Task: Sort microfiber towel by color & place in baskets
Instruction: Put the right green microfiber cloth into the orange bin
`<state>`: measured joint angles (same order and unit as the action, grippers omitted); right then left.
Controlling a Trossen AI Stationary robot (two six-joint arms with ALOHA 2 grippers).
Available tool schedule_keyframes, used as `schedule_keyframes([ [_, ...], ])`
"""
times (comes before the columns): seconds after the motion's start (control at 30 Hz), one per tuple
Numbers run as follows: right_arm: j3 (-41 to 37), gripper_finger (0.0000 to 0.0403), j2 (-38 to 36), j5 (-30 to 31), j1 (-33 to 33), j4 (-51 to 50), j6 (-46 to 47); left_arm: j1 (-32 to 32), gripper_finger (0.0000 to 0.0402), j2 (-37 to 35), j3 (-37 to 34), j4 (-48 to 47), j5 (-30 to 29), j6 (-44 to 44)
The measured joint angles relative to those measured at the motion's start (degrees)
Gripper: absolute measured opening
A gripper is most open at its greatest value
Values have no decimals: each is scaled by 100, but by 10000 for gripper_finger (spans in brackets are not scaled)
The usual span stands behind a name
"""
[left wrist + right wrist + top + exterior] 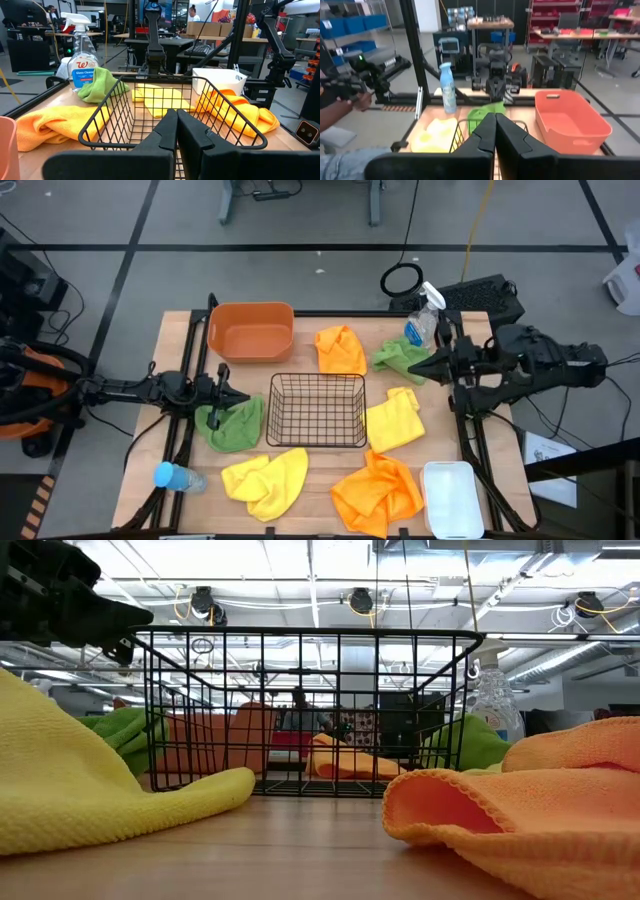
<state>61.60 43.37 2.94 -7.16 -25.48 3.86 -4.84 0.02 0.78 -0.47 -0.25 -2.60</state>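
Left gripper closed, empty, over a green fuzzy towel; right gripper closed (seemingly empty) beside the black wire-mesh square basket.

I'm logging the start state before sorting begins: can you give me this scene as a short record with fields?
towels in baskets: none
green towels: one under left claw; one by spray bottle
orange towels: rear centre; front
yellow towels: front; right of wire basket
baskets: orange tub, wire basket, white bin
left claw: shut, empty
right claw: shut, empty
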Motion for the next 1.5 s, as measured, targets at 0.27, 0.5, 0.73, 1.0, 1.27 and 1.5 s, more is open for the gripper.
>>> schedule_keyframes([
  [0.27, -4, 0, 315, 437, 2, -322, 77, 0, 12, 5, 37, 345, -431, 4],
  [0.5, -4, 0, 656, 452, 0, -390, 92, 0, 12, 66, 677, -247, -456, -265],
  [0.73, -7, 0, 1033, 452, 0, -616, 146, 0, 12, 583, 2369, -1575, -627, -257],
  [1.0, -7, 0, 1413, 450, -4, -1004, 264, 0, 30, 1731, 4336, -1999, -625, 272],
  [1.27, -481, 0, 1537, 455, -4, -898, 392, 0, 99, 3152, 5690, -2793, -621, 463],
  [1.5, -1286, 0, 1483, 470, -5, -172, 710, -7, 118, 4136, 5716, -3311, -581, 453],
])
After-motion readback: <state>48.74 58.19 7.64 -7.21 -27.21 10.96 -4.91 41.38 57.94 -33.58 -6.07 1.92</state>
